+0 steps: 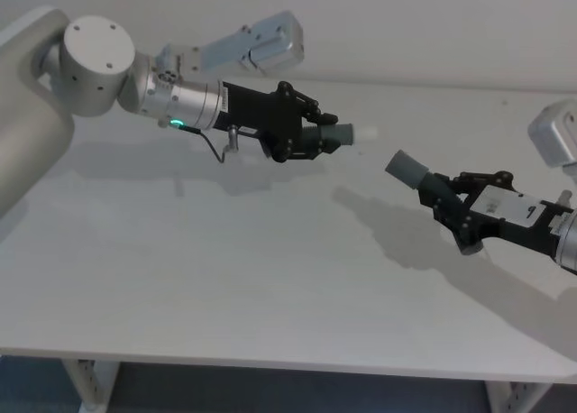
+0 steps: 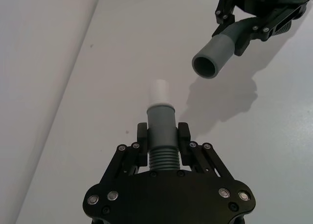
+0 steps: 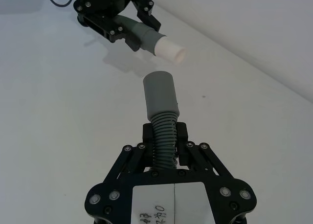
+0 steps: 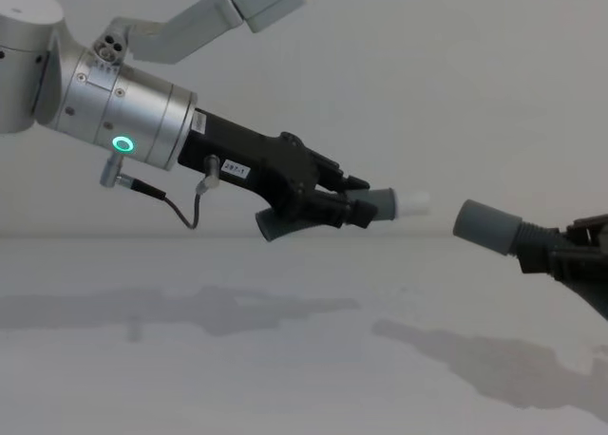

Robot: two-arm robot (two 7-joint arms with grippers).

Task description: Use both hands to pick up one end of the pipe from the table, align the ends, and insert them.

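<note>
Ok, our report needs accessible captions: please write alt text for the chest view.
The black two-fingered left gripper holds a dark-grey pipe piece with a narrow whitish tip, aimed at the wide grey socket of the piece in the black right gripper. A gap separates the ends, above a matte white table.

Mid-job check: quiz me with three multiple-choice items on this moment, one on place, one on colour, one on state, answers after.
1. Where is the socket piece? A. Lying flat. B. In the right gripper, above the table. C. In a person's hand.
2. The left gripper holds the plug piece; its tip is: A. Whitish. B. Red. C. Green.
3. Tip and socket piece are: A. Fully inserted. B. Apart, a gap between. C. Touching, not inserted.
Answers: 1 B, the right gripper clamps its ribbed neck; 2 A, pale in the left wrist view; 3 B, the chest view shows open space between them.
</note>
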